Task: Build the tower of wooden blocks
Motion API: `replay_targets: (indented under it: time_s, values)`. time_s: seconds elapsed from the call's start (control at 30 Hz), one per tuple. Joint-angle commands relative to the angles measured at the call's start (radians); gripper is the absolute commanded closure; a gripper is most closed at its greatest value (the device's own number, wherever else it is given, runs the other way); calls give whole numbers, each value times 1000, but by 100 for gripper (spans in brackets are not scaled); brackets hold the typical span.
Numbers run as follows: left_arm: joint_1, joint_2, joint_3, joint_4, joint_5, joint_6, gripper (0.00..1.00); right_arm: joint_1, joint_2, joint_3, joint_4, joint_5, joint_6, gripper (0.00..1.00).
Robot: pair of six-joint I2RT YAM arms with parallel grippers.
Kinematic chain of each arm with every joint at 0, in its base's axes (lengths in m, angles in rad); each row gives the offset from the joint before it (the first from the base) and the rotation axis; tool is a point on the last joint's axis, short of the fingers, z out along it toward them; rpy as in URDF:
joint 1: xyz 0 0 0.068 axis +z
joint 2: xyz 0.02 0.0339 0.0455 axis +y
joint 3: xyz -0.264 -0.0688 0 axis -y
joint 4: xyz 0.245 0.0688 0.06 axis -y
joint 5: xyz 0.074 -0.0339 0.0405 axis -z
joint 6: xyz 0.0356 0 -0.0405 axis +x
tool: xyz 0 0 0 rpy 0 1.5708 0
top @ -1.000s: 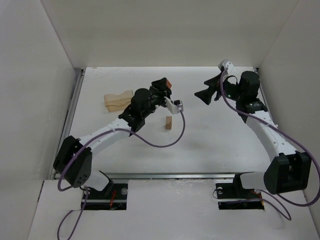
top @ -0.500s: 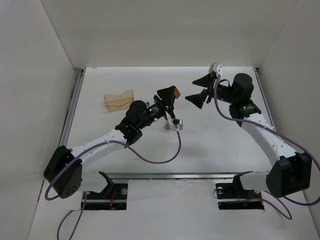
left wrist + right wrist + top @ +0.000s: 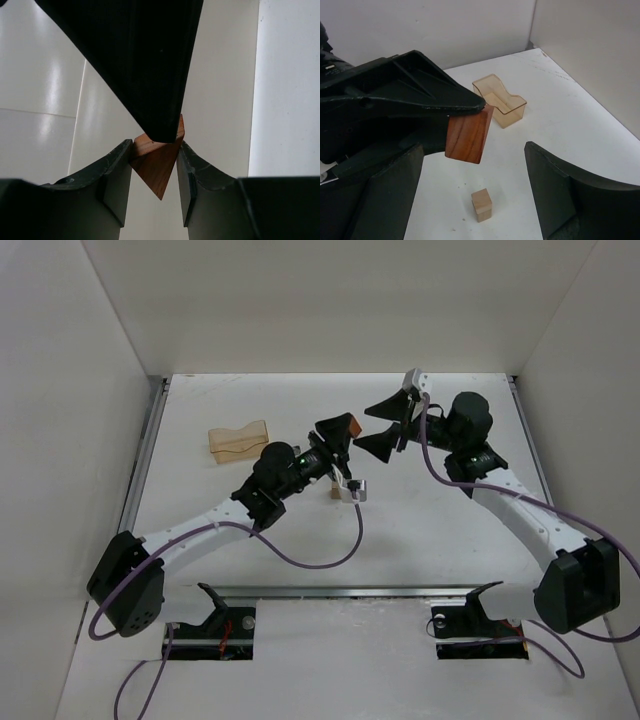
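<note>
Handover, likely: left pincer (image 3: 338, 432) grips roof piece (image 3: 466, 134) aloft; right pincer (image 3: 382, 426), jaws apart, faces it from 3 o'clock. Tan cuboid (image 3: 481, 204) stands on tabletop (image 3: 430, 510) below. Next: right closes squarely.

White arms (image 3: 200, 525), black claws (image 3: 343, 428), purple cables (image 3: 358, 525)

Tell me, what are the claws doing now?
Left claw shut on reddish roof block, aloft. Right claw open, close beside it. Tan block bare, nothing blocking.

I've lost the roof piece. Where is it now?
Top view, centre: the roof piece is clamped in the left gripper, off the table near the cuboid, facing the open right gripper.
</note>
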Motion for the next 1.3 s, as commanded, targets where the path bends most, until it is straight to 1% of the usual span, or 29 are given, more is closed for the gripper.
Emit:
replay_targets:
  time_s: [0.0, 0.2, 0.33, 0.43, 0.5, 0.63, 0.67, 0.77, 0.8, 0.87, 0.9, 0.93, 0.97, 1.0, 1.07, 1.1, 1.17, 1.2, 1.23, 1.27]
  values:
    - [-9, -23, 6, 40, 9, 8, 100, 8, -11, -8, 143, 35, 89, 13]
    - [-18, -32, -3, 51, -2, -1, 100, 48, 20, 1, 156, 114, 120, 16]
    - [-18, -32, -3, 51, -2, -10, 100, 57, 42, 12, 165, 115, 120, 16]
    - [-18, -32, -12, 69, -2, -10, 100, 67, 51, 12, 165, 142, 120, 16]
    - [-18, -32, -12, 80, -2, -10, 100, 76, 61, 32, 174, 153, 129, 19]
    - [-18, -32, -12, 89, -2, -20, 100, 76, 83, 43, 174, 162, 129, 34]
    - [-18, -32, -12, 89, -12, -20, 100, 76, 83, 43, 174, 162, 138, 43]
    - [-18, -32, -21, 89, -13, -20, 100, 85, 83, 52, 174, 171, 138, 52]
    - [-18, -41, -21, 89, -13, -20, 100, 85, 92, 52, 183, 171, 138, 59]
    - [-18, -41, -21, 89, -13, -20, 100, 85, 92, 61, 183, 162, 138, 65]
    - [-18, -41, -21, 80, -13, -20, 100, 85, 101, 61, 183, 162, 138, 71]
    - [-18, -41, -21, 80, -23, -20, 100, 85, 101, 61, 183, 162, 138, 80]
    - [-18, -41, -21, 80, -32, -20, 100, 85, 101, 61, 183, 171, 138, 92]
    - [-18, -41, -21, 80, -33, -29, 98, 85, 101, 61, 173, 182, 138, 99]
    - [-18, -41, -21, 80, -54, -29, 90, 85, 101, 61, 173, 182, 138, 100]
    - [-18, -41, -21, 80, -54, -39, 79, 85, 92, 52, 173, 182, 138, 100]
    - [-18, -41, -31, 71, -72, -39, 64, 85, 80, 43, 173, 182, 111, 100]
    - [-18, -41, -31, 71, -72, -39, 58, 85, 80, 33, 173, 182, 102, 100]
    - [-18, -41, -31, 71, -86, -39, 48, 85, 71, 33, 173, 182, 91, 100]
    - [-18, -41, -31, 71, -103, -50, 44, 85, 71, 23, 173, 182, 72, 100]
